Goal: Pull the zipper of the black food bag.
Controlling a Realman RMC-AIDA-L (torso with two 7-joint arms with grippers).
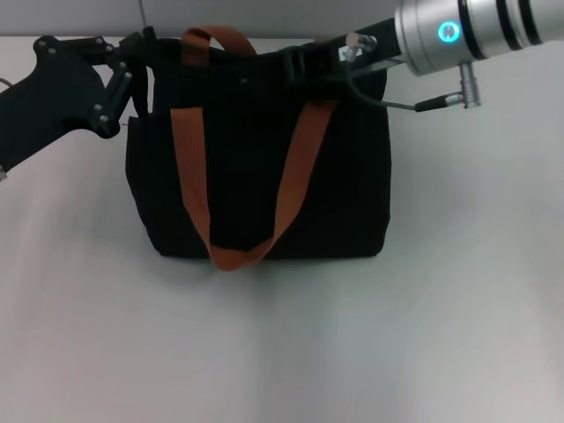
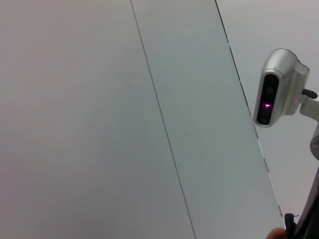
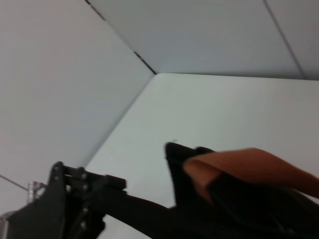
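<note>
The black food bag (image 1: pixel 256 176) stands upright in the middle of the white table, with orange-brown strap handles (image 1: pixel 189 167) hanging down its front. My left gripper (image 1: pixel 141 57) is at the bag's top left corner and looks shut on the fabric there. My right gripper (image 1: pixel 295 62) reaches in from the right and sits on the bag's top edge near the middle. The zipper's silver pull tab is hidden behind it. The right wrist view shows the bag's top (image 3: pixel 239 209), a strap (image 3: pixel 239 164) and the left gripper (image 3: pixel 75 199) beyond.
The white table (image 1: pixel 282 352) spreads out in front of the bag and to both sides. The left wrist view shows only pale wall panels and a silver camera housing (image 2: pixel 276 89).
</note>
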